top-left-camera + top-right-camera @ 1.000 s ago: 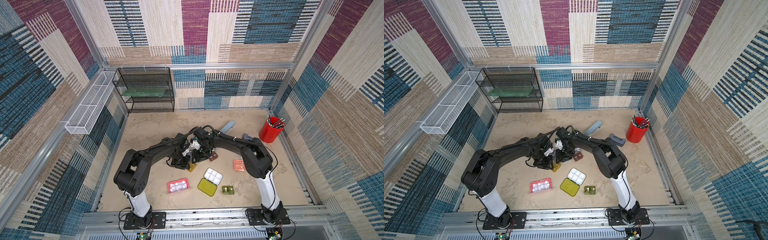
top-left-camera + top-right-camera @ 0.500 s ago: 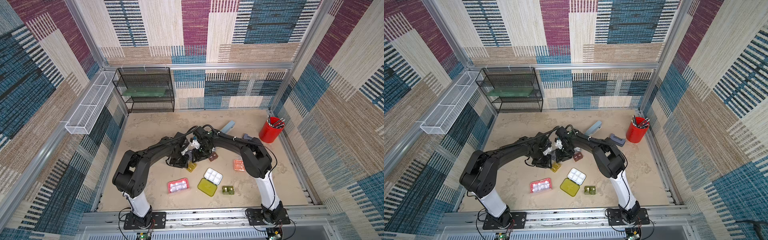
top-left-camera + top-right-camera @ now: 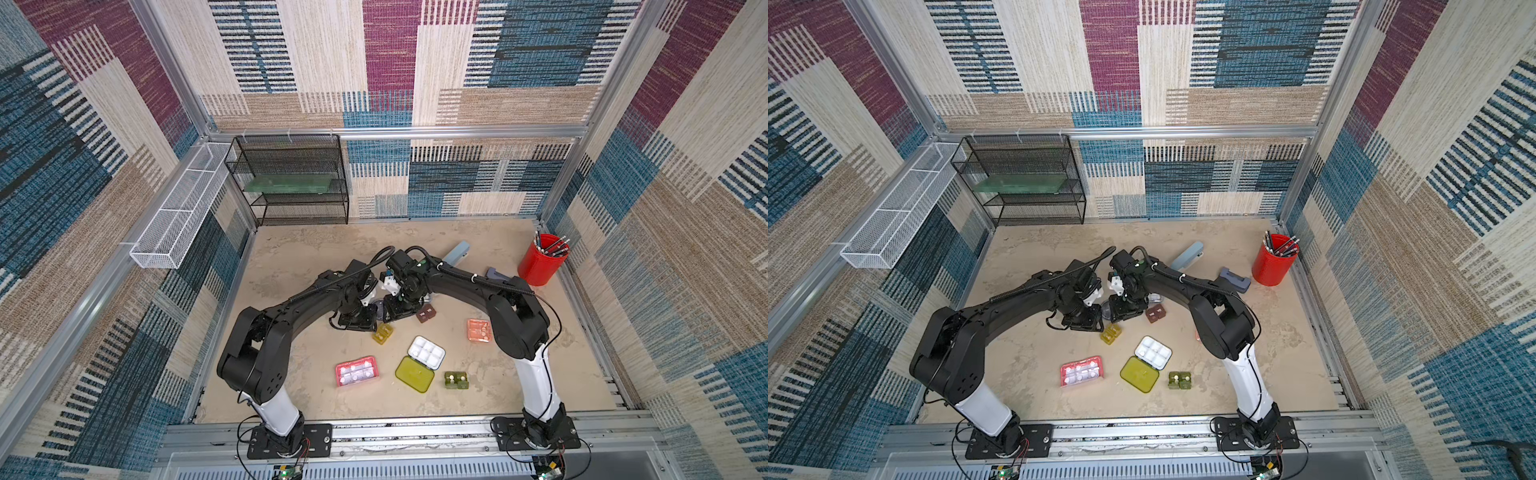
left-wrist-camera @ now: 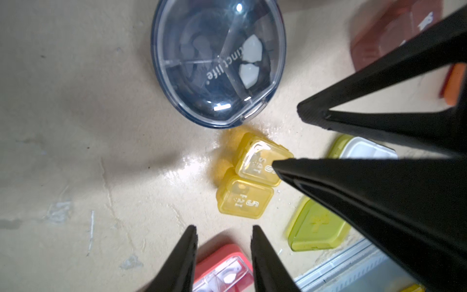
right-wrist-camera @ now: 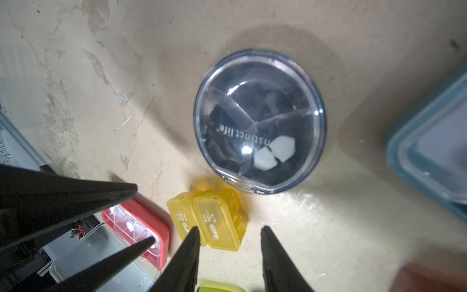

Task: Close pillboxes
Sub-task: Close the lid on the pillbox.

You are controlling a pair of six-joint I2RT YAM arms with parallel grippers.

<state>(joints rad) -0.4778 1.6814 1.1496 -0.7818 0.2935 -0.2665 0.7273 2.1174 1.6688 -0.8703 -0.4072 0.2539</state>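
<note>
Sandy tabletop point(image 3: 311, 249): eight pillboxes point(image 3: 357, 371); left tool point(image 4: 223, 228), right tool point(image 5: 230, 228), both parted, empty.

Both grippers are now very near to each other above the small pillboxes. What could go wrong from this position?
1. The left gripper and right gripper are open and close together; they could collide.
2. The amber pillbox lies unheld right beside the round dark pillbox; a press on its lid may slide or tip it instead of snapping it shut.
</note>
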